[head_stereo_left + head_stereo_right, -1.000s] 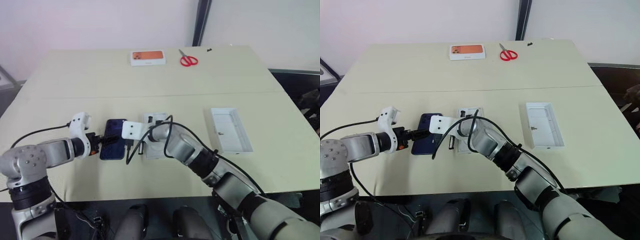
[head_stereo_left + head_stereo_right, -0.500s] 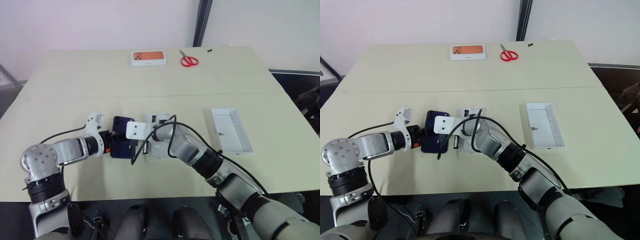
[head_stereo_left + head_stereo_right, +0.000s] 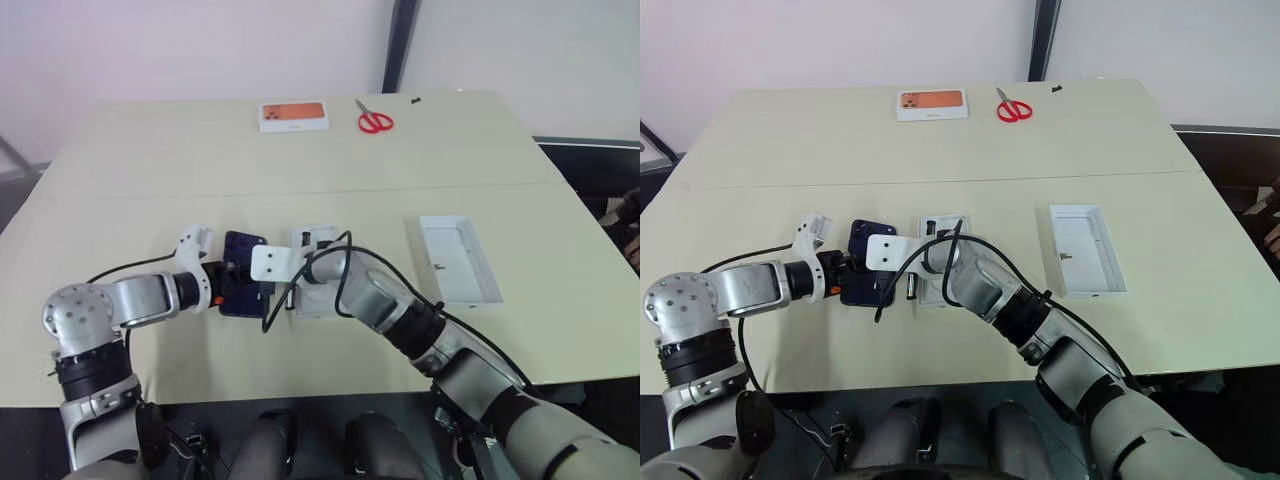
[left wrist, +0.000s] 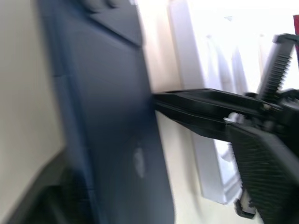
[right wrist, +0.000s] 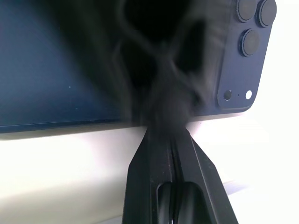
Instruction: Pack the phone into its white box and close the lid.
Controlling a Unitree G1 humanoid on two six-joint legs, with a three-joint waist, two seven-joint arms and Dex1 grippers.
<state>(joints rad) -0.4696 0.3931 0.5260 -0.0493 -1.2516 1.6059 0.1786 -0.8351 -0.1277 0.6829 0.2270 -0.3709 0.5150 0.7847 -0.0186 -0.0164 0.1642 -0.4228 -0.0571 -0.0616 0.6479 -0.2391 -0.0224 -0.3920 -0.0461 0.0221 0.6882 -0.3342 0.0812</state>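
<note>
While both arms are reaching toward the middle of the pale cream counter (image 3: 330, 165), the slim dark navy-blue phone (image 3: 243, 288) with its glossy back and corner camera cluster is sitting between them, just at nine o'clock of the shallow white cardboard box (image 3: 313, 285). The left tool (image 3: 224, 285) is lying at the phone's nine o'clock edge with its black fingers parted around that edge, though whether they are actually gripping it I cannot tell. The right tool (image 5: 169, 154) is pressing its two fingers fully together, tips meeting the phone's three o'clock edge. The shallow white lid (image 3: 459, 259) is lying open-side up, well apart at three o'clock. Red-handled scissors (image 3: 375, 120) and a small orange-pictured box (image 3: 294, 115) are resting at twelve o'clock.
</note>
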